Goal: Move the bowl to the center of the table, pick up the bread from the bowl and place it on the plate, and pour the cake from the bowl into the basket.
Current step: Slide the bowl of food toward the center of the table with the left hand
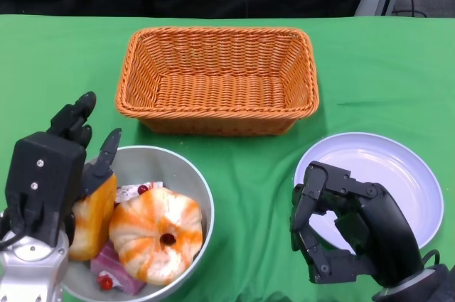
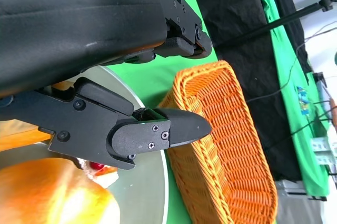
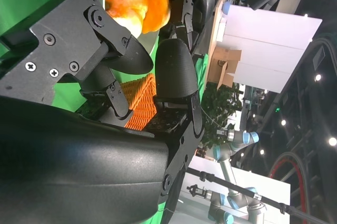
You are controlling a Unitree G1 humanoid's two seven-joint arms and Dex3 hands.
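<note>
Steel bowl (image 1: 190,174) off-centre; your left hand (image 1: 67,167) is open at its rim; right hand (image 1: 341,227) curled, holding nothing; plate (image 1: 398,167), basket (image 1: 217,78) unfilled.

Head view looks down; wrist views close (sideways); all share basket (image 1: 217,78).

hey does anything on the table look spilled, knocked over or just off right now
Nothing looks spilled or damaged. The basket sits upright and empty, the plate is bare, and the bread and cake are inside the bowl. The bowl sits at the table's near left, not its center, with the left hand at it.
</note>
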